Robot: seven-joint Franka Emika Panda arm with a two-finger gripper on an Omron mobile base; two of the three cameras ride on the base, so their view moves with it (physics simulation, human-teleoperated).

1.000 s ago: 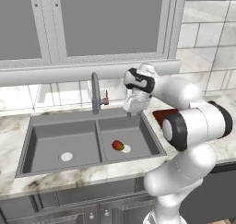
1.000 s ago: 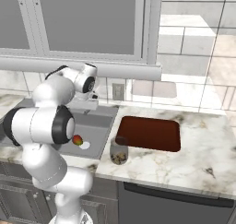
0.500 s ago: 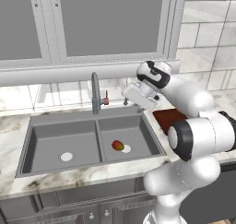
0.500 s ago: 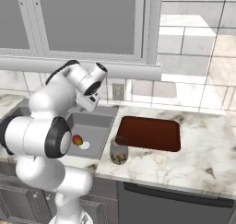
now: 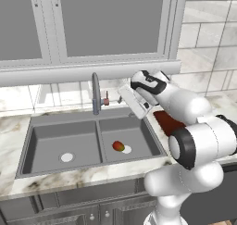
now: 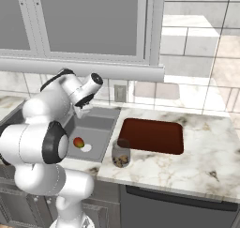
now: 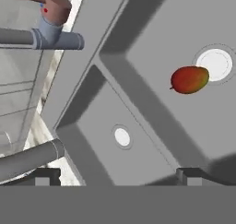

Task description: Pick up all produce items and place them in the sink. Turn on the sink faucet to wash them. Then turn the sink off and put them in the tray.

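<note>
Hand [image 7: 117, 176] now right of faucet [image 5: 96, 92].

Tray [image 5: 167, 122] mostly hidden behind the arm in left base view. Sink [image 6: 96, 128] left basin covered by the arm in right base view. Faucet [image 7: 30, 159] spout cut by hand view's left edge. Gripper [image 7: 118, 174] tips barely show; jaw gap unreadable.
</note>
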